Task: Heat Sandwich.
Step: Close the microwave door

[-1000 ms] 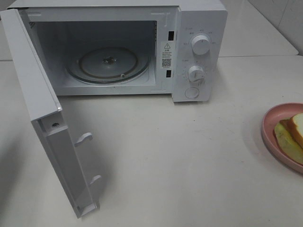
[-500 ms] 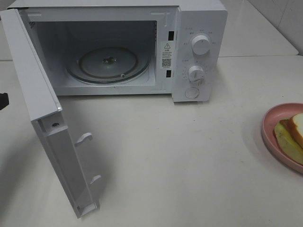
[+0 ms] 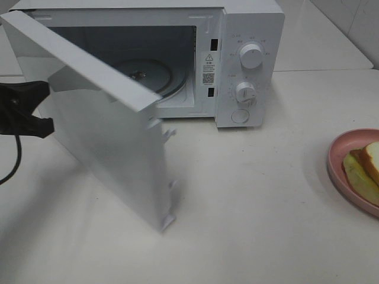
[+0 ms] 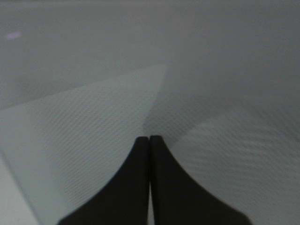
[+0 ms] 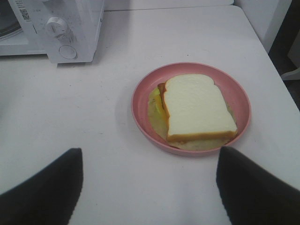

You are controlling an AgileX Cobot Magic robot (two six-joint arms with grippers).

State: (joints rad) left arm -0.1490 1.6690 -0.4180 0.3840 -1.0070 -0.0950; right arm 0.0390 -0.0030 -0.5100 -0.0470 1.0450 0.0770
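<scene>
The sandwich [image 3: 372, 167] lies on a pink plate [image 3: 342, 148] at the table's right edge, cut off by the exterior view. In the right wrist view the sandwich [image 5: 197, 105] shows white bread on top and lettuce under it, centred on the plate [image 5: 143, 93]. My right gripper [image 5: 149, 157] hovers open just short of the plate, holding nothing. The white microwave [image 3: 249, 59] stands at the back. Its door [image 3: 112, 142] is swung about halfway in. My left gripper [image 3: 41, 111] is shut and sits against the door's outer face, whose panel [image 4: 93, 117] fills the left wrist view.
The glass turntable [image 3: 155, 76] shows inside the microwave cavity, partly hidden by the door. Two knobs and a round button sit on the control panel [image 3: 246, 92]. A black cable hangs from the left arm at the table's left edge.
The microwave door has swung from wide open to about half shut. My left gripper came in from the left edge and now sits against the door's outside. The plate has not moved.
</scene>
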